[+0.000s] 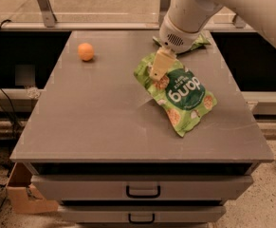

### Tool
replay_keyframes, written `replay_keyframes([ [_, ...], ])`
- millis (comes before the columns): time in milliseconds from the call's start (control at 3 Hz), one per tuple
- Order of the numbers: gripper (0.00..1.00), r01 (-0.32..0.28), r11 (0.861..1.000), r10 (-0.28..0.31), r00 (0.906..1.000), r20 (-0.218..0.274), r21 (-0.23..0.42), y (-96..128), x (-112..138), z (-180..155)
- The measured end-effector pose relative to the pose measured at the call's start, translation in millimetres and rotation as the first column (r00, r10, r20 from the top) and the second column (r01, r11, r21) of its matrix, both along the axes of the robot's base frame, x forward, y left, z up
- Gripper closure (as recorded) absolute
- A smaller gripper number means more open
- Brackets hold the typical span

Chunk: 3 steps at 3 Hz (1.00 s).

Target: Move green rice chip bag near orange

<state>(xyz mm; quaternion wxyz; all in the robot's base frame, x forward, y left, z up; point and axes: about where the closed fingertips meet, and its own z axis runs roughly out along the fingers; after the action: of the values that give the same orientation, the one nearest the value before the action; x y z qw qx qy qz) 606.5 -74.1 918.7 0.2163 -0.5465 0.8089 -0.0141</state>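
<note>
End effector (159, 66) clamped on green rice chip bag (182, 96) far-left corner | long axis diagonal, toward near-right

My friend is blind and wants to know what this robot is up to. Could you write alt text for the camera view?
A white robot arm's claw pinches the top corner of a light-green bag on a grey table. A small orange sits apart at the table's far left, and a darker green packet peeks out behind the arm.
</note>
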Motion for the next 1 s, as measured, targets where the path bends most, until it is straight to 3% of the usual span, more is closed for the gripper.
replay_keyframes([
  [333, 1.00, -0.009, 1.000, 0.009, 0.9999, 0.010, -0.012, 3.3, 0.6, 1.6],
  [667, 1.00, -0.076, 0.996, 0.079, 0.9949, 0.062, -0.050, 24.9, 9.5, 20.8],
  [1000, 1.00, -0.175, 0.978, 0.186, 0.9775, 0.100, -0.113, 61.6, 23.5, 37.9],
])
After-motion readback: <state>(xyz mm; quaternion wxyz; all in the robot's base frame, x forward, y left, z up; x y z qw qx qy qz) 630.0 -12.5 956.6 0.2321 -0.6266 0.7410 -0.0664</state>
